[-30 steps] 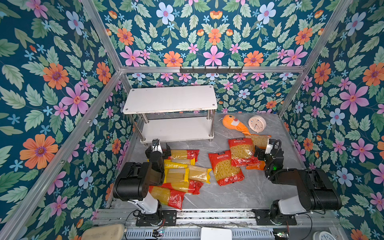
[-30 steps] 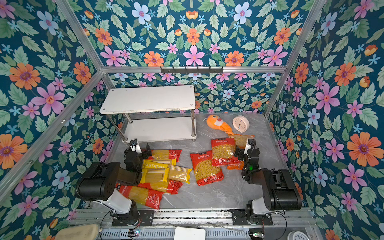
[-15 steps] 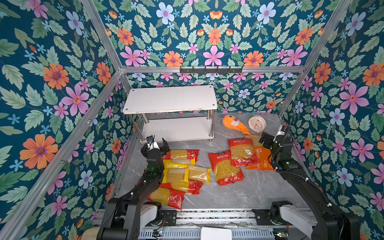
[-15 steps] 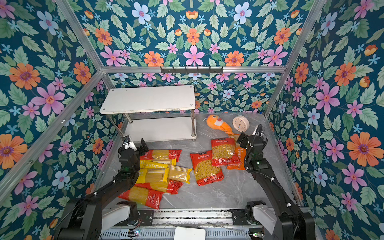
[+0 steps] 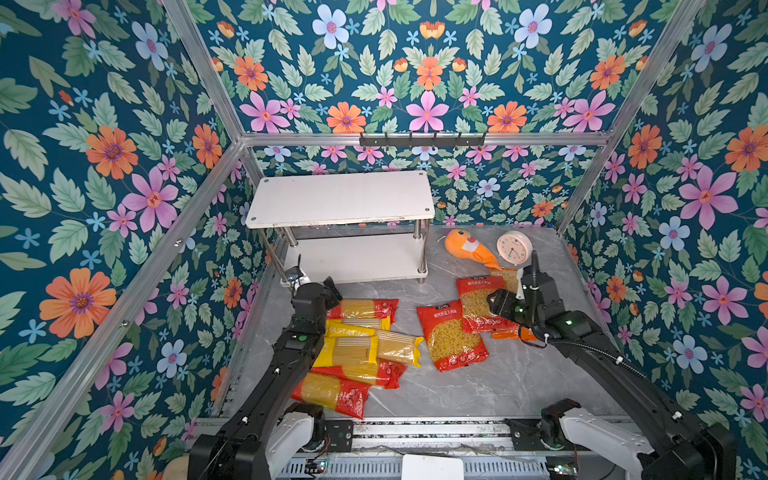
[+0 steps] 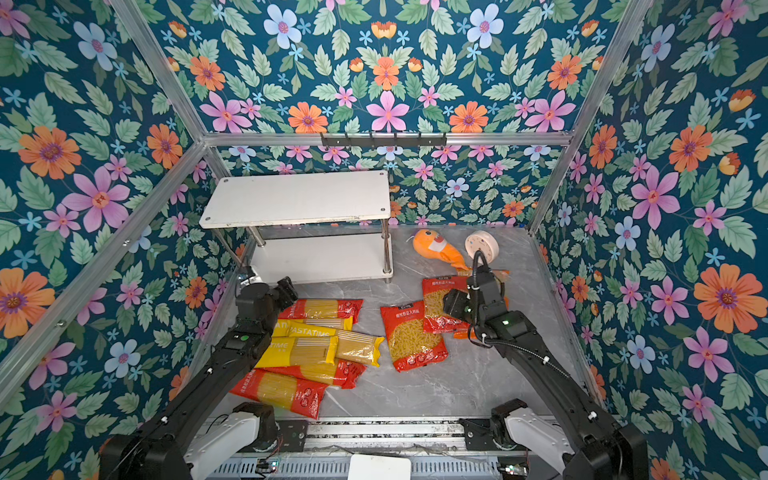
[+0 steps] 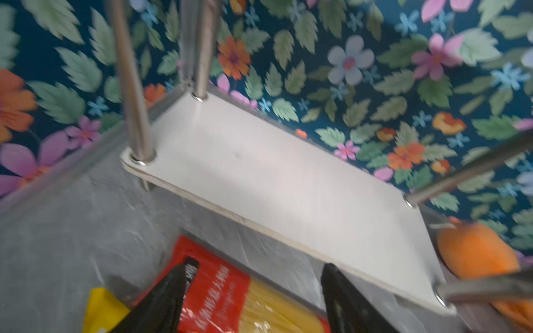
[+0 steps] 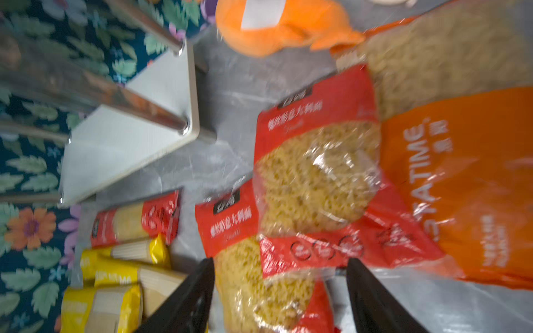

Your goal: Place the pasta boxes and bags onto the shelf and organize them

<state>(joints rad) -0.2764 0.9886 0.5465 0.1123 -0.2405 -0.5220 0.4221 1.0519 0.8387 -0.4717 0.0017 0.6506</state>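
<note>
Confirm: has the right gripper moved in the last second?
Yes. The right gripper has shifted left, from over the orange PASTATIME bag to over the rear red short-pasta bag.

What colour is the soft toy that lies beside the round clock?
The soft toy is orange with a white patch, seen best in a top view.

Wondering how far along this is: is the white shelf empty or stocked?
Empty. Both boards of the shelf are bare; all pasta packs lie on the tabletop.
</note>
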